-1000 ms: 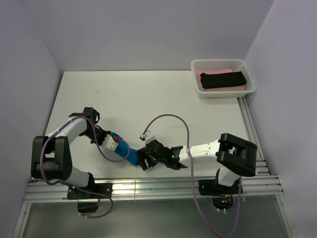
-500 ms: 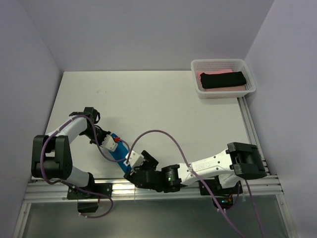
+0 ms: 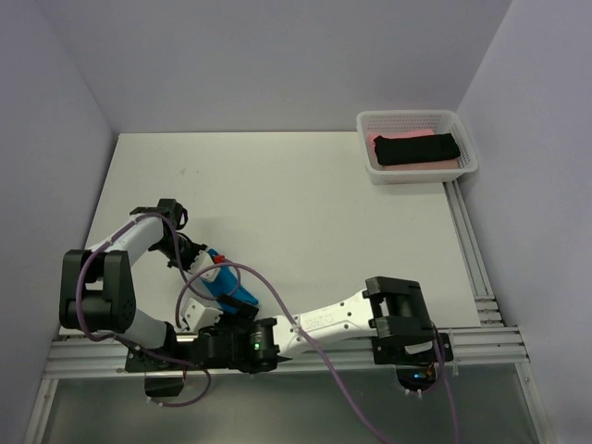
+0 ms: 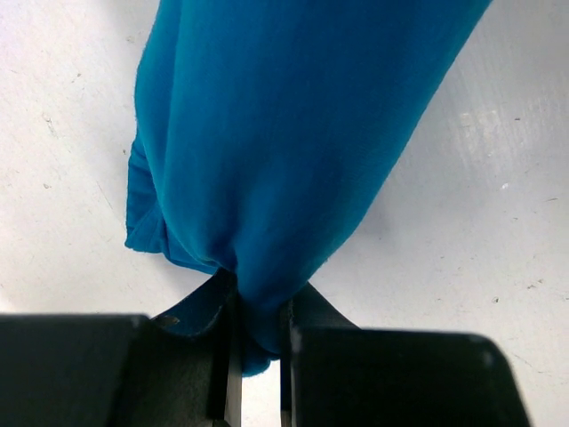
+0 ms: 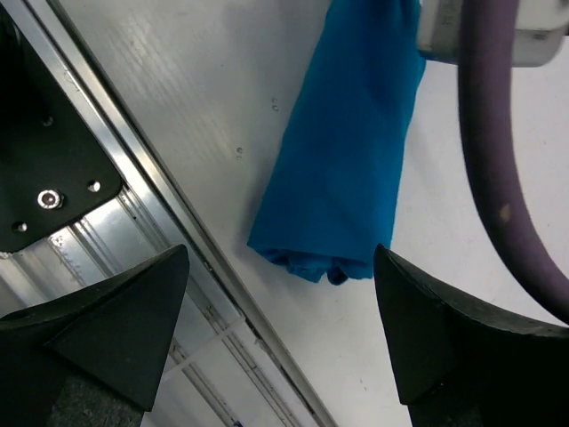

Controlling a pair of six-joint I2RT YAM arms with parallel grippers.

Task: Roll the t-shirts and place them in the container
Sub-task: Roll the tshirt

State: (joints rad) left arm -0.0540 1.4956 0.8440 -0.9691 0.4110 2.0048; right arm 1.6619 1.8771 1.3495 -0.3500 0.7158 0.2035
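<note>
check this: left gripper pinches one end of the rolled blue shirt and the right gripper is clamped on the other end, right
No: the right gripper is open, not clamped; the right wrist view shows it spread wide, the other end lying free. The left gripper does pinch the rolled blue shirt.

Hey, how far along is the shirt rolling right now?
Done: the black shirt lies bundled on the pink shirt in the basket. In hand: the blue shirt is already a roll on the table, one end pinched by the left fingers, the right fingers open above the other end. Left: probably release it and move it to the basket.
</note>
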